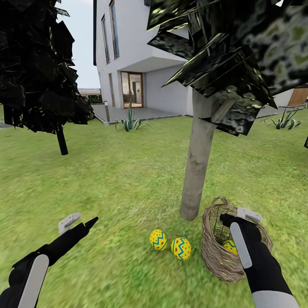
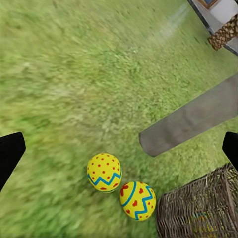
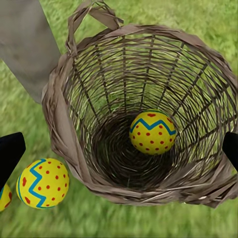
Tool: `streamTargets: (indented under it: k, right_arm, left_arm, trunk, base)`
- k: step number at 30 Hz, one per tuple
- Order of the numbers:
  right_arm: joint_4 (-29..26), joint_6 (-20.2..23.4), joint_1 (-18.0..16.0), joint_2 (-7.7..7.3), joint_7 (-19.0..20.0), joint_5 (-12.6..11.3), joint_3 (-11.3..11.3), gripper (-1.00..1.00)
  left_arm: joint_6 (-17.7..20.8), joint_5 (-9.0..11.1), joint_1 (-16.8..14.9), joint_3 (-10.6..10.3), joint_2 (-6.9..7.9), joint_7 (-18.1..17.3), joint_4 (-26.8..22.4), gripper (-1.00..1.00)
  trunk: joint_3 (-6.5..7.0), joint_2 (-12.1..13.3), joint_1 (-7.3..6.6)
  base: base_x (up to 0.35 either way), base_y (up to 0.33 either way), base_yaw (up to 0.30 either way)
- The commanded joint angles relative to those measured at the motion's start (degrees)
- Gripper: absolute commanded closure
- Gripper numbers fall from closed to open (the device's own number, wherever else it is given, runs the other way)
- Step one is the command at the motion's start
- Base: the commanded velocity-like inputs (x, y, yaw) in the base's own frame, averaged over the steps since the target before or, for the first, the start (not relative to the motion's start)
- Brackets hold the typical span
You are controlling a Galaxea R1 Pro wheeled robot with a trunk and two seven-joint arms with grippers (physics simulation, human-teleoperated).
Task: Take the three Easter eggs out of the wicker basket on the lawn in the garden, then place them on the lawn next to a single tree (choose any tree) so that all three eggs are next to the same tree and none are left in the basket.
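Here, two Easter eggs (image 1: 158, 239) (image 1: 181, 248) lie side by side on the lawn (image 1: 119, 184), just in front of the foot of the tree (image 1: 197, 162) with the pale grey-beige trunk. The left wrist view shows the same pair on the grass, close together, near the base of the trunk and just beside the basket's wall. The wicker basket (image 1: 214, 252) stands upright on the grass to the right of those eggs, close to the trunk, its small loop handle on the rim towards the tree. A third egg (image 3: 152, 132) rests on the bottom of the basket, seen from above in the right wrist view.

The right gripper (image 1: 237, 219) hangs over the open mouth of the basket, above the rim, with its jaws spread wide and nothing between them; the dark fingertips (image 3: 10, 151) sit at the outer edges of the right wrist view. The left gripper (image 1: 79, 221) hovers above bare grass well to the left of the eggs, jaws likewise released and holding nothing.

Behind the tree stands a white house (image 1: 137, 47) with a glazed door, and a near-black tree (image 1: 38, 64) rises at the left.
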Motion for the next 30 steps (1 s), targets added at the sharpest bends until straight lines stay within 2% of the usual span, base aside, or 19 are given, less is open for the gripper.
streamTargets:
  k: [1, 5, 8, 15, 17, 18, 20, 24, 27, 29, 30]
  right_arm:
    - [0.06, 0.08, -0.04, -0.02, -0.49, -0.63, 0.06, -1.0]
    - [0.45, 0.09, -0.05, -0.02, -0.45, -0.61, 0.01, -1.0]
    - [3.68, 0.11, -1.74, -0.32, -0.61, -0.48, -0.01, -1.0]
    - [21.43, -0.51, -11.87, -3.65, -0.41, -0.44, -0.01, -1.0]
    - [23.64, -0.6, -13.37, -4.36, -0.39, -0.49, -0.01, -1.0]
    - [25.73, -0.6, -15.01, -5.51, -0.34, -0.6, -0.01, -1.0]
    - [27.32, -0.3, -16.35, -6.87, -0.12, -0.67, -0.07, -1.0]
    - [28.96, 0.07, -17.72, -7.88, 0.39, -0.85, -0.09, -1.0]
    - [32.89, 0.23, -19.95, -8.61, 0.68, -2.47, -0.1, -1.0]
    - [39.19, 0.54, -22.78, -9.87, 1.31, -5.43, -0.1, -1.0]
    - [44.3, 0.76, -25.11, -10.62, 2.53, -7.16, -0.05, -1.0]
  left_arm:
    - [0.36, 0.03, -0.05, 0.1, -0.02, -0.23, -0.02, -1.0]
    - [0.36, 0.02, -0.02, -0.05, -0.02, -0.23, -0.02, -1.0]
    - [0.42, 0.02, -0.04, -0.13, 0.04, -0.24, -0.02, -1.0]
    - [0.55, -0.05, -0.06, -0.16, 0.07, -0.34, -0.06, -1.0]
    - [0.58, -0.02, -0.06, -0.16, 0.07, -0.37, -0.08, -1.0]
    - [0.63, 0.01, -0.03, -0.16, 0.07, -0.38, -0.09, -1.0]
    - [0.68, 0.03, -0.04, -0.14, 0.07, -0.4, -0.1, -1.0]
    - [0.7, 0.03, -0.05, -0.09, 0.14, -0.4, -0.13, -1.0]
    - [0.69, 0.03, -0.03, -0.08, 0.15, -0.4, -0.12, -1.0]
    - [0.64, 0.03, -0.03, -0.07, 0.15, -0.4, -0.11, -1.0]
    - [0.63, 0.08, -0.05, -0.07, 0.15, -0.4, -0.17, -1.0]
  trunk:
    - [-0.06, -0.03, -0.01]
    - [-0.06, -0.03, -0.01]
    - [-0.06, -0.03, -0.01]
    - [-0.06, -0.03, -0.01]
    - [-0.06, -0.03, -0.01]
    - [-0.06, -0.03, -0.01]
    - [-0.06, -0.03, -0.01]
    - [-0.06, -0.03, -0.01]
    - [-0.06, -0.03, -0.01]
    - [-0.06, -0.03, -0.01]
    - [-0.06, -0.03, -0.01]
  base:
    - [0.0, 0.0, 0.0]
    - [0.0, 0.0, 0.0]
    - [0.0, 0.0, 0.0]
    - [0.0, 0.0, 0.0]
    - [0.0, 0.0, 0.0]
    - [0.0, 0.0, 0.0]
    - [0.0, 0.0, 0.0]
    - [0.0, 0.0, 0.0]
    - [0.0, 0.0, 0.0]
    - [0.0, 0.0, 0.0]
    - [0.0, 0.0, 0.0]
